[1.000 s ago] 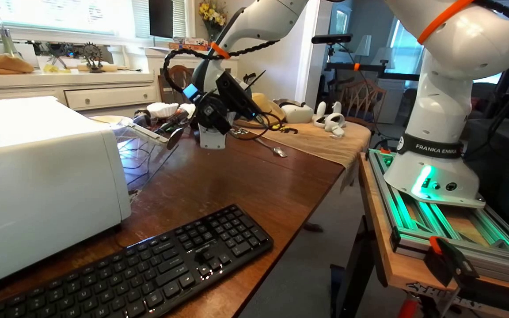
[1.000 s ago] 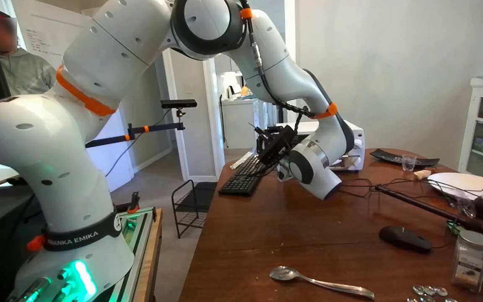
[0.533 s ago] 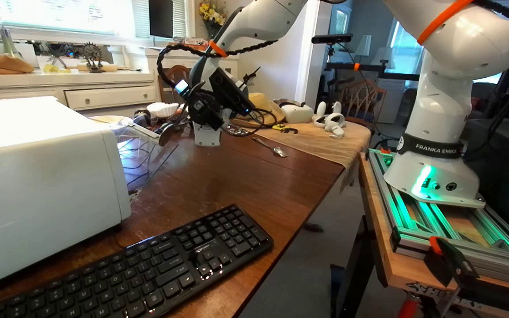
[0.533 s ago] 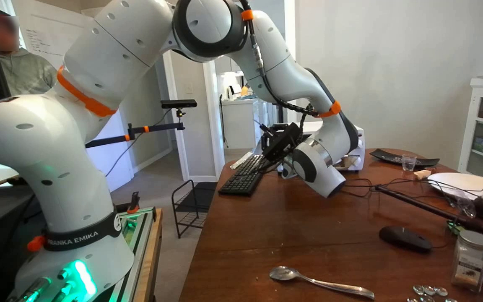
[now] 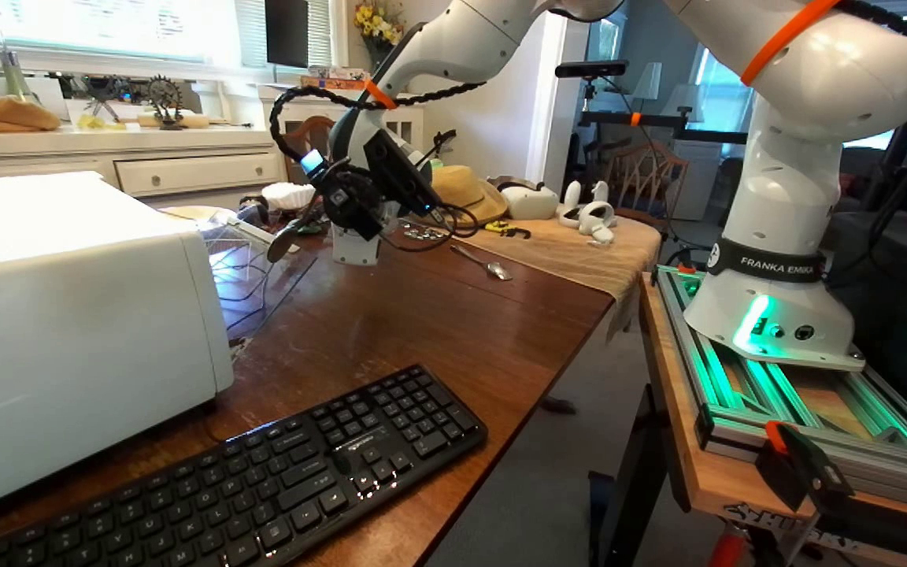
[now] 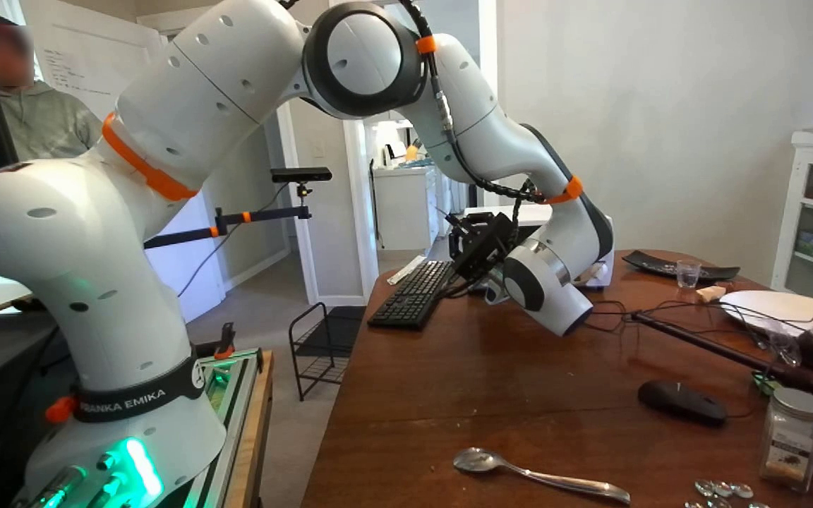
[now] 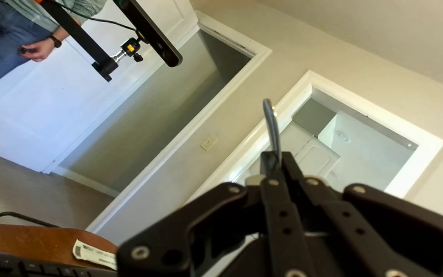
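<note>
In the wrist view my gripper (image 7: 276,159) is shut on a slim metal spoon (image 7: 272,125), which points away from the fingertips and shows nearly edge-on. An exterior view shows the rounded end of the held spoon (image 5: 286,239) on the left of the gripper, above the brown table (image 5: 390,323). The fingers themselves are hard to make out there, against the dark gripper body and wrist camera. From the opposite side the dark gripper and wrist camera are in plain sight, but the spoon hardly shows. A second spoon (image 6: 540,478) lies flat on the table, apart from the gripper.
A black keyboard (image 5: 327,465) lies by the table edge, beside a white boxy appliance (image 5: 83,331) with a clear panel (image 5: 272,295) at its front. A mouse (image 6: 682,402), lidded jar (image 6: 793,437), white plate (image 6: 787,310) and loose cables stand farther along. A person (image 6: 25,127) is behind the robot.
The arm has shifted, carrying gripper and held spoon towards the white appliance. Its elbow has sunk slightly, and the spoon's rounded end now shows narrower and more slanted. The grip stays shut.
</note>
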`<action>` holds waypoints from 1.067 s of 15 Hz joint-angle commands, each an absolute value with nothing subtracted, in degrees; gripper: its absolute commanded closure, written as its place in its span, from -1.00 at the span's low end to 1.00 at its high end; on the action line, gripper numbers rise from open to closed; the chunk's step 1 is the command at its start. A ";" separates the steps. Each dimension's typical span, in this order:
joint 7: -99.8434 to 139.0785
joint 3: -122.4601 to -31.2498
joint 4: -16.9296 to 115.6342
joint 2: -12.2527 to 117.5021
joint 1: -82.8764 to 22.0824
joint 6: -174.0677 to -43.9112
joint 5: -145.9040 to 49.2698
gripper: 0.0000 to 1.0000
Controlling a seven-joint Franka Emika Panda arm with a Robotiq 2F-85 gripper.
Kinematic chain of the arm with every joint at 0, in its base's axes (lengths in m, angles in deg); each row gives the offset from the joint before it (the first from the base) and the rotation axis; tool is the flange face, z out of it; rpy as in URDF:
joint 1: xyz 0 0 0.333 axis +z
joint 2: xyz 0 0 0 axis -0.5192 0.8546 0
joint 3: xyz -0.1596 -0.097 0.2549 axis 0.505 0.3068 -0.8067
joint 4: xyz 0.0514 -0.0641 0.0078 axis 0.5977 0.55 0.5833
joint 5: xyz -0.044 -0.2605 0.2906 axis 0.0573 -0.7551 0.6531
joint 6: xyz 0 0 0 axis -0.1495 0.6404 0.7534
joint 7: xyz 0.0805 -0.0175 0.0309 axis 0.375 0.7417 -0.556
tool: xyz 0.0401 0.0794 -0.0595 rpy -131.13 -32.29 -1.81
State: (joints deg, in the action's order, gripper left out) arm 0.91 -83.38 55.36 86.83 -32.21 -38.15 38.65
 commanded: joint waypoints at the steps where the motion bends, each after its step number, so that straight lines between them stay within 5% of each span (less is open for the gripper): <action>1: 1.82 -82.84 55.36 87.37 -32.05 -37.66 39.76 0.98; 16: 18.05 -81.65 57.37 89.44 -33.57 -41.91 49.93 0.98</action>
State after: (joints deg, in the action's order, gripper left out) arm 18.57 -82.05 56.27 90.48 -34.22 -41.40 49.23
